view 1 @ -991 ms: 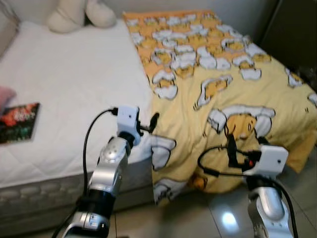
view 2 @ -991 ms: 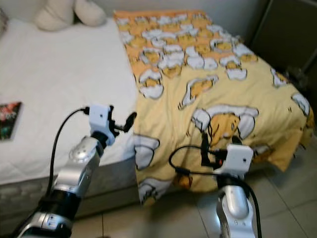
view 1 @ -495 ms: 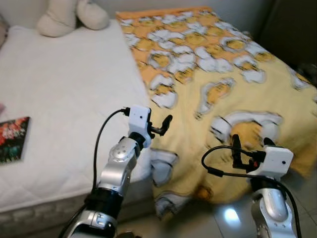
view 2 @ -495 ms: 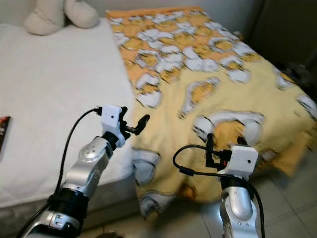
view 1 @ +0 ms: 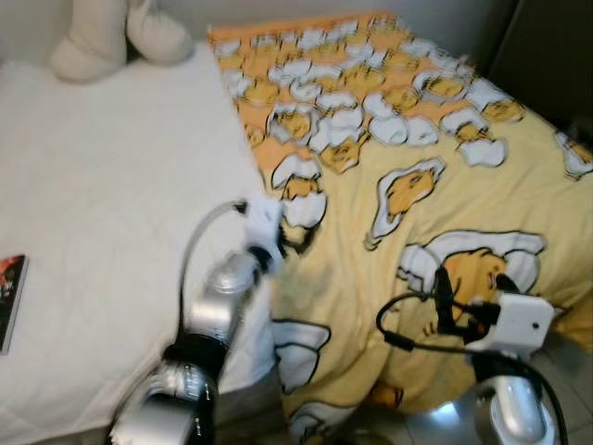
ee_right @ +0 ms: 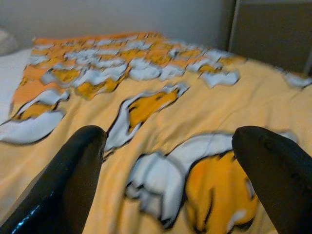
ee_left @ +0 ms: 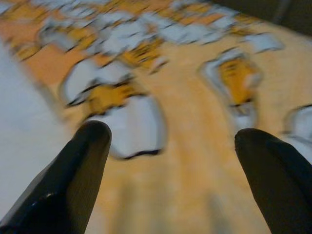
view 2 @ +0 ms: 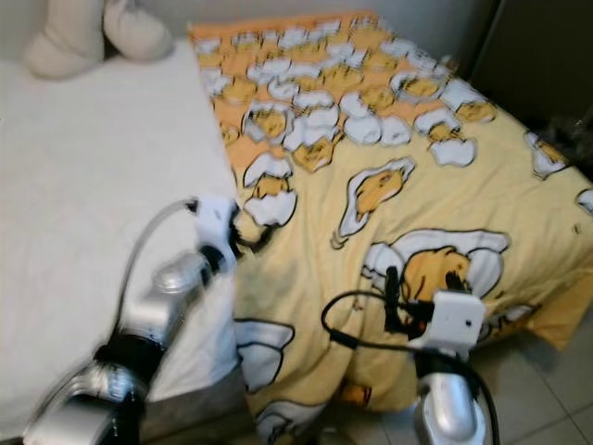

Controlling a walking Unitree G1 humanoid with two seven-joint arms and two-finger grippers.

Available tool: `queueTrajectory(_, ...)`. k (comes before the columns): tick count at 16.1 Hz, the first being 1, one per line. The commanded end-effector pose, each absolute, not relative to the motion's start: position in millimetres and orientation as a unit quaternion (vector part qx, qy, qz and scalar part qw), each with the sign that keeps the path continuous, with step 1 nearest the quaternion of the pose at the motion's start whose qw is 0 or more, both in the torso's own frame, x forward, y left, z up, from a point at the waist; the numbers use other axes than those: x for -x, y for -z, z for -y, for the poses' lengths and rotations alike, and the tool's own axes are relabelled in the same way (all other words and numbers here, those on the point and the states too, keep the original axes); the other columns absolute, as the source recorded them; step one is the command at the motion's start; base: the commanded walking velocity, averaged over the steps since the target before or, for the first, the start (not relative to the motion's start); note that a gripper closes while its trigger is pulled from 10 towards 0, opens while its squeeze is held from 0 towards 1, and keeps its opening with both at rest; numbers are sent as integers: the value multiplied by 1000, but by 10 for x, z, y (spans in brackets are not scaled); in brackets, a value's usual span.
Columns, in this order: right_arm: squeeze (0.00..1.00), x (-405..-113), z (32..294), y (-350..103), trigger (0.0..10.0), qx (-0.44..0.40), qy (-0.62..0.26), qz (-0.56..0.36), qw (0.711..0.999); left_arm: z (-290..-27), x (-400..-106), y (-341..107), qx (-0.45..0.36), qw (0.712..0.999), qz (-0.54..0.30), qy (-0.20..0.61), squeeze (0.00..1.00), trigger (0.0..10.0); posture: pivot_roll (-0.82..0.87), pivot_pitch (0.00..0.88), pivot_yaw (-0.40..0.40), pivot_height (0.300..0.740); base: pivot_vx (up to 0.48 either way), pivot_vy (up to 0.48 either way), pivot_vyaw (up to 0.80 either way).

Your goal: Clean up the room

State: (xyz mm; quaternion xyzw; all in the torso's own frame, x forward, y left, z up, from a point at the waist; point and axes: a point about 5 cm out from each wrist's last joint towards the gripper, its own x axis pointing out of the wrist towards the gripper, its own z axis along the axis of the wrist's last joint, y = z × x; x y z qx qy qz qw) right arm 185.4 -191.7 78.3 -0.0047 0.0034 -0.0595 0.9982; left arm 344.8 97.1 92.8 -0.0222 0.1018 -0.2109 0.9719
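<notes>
A yellow blanket [view 1: 435, 176] printed with egg cartoons covers the right half of the bed and hangs over its foot end. The white mattress [view 1: 111, 195] lies bare on the left. My left gripper [view 1: 283, 241] is stretched forward to the blanket's left edge, blurred by motion; in the left wrist view its fingers [ee_left: 73, 170] stand wide apart over the blanket [ee_left: 170, 122], so it is open. My right gripper [view 1: 473, 292] hovers open just above the blanket's near part, with the cloth [ee_right: 165, 112] visible between its spread fingers [ee_right: 73, 165].
A cream plush toy [view 1: 102, 37] lies at the head of the mattress. A book [view 1: 7, 292] rests on the mattress at the far left. Dark furniture [view 1: 547, 46] stands to the right of the bed, and tiled floor [view 2: 547, 389] shows near its foot.
The camera has come closer to the bed. My left arm has reached forward so that its gripper is at the blanket's edge. The right gripper has moved forward too.
</notes>
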Motion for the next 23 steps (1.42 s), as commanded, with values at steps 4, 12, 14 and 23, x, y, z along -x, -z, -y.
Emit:
queueTrajectory(4, 306, -1620, 1891, -757, 10000, 1, 63, -31, 998, -1004, -3355, -598, 33, 958, -178, 222, 0, 10000, -133, 191, 51, 740, 0, 0, 0)
queueTrajectory(12, 306, -1399, 1900, -794, 10000, 4, 73, -56, 996, -815, -3242, -532, 82, 937, -171, 294, 0, 10000, -174, 231, 42, 740, 0, 0, 0)
queueTrajectory(14, 310, -1379, 1893, -803, 10000, 5, 69, -60, 996, -910, -3310, -600, 73, 953, -147, 255, 0, 10000, -177, 239, 38, 740, 0, 0, 0)
queueTrajectory(23, 302, -1344, 1906, -788, 10000, 7, 64, -74, 995, -864, -3114, -595, 100, 953, -125, 258, 0, 10000, -179, 244, 26, 740, 0, 0, 0)
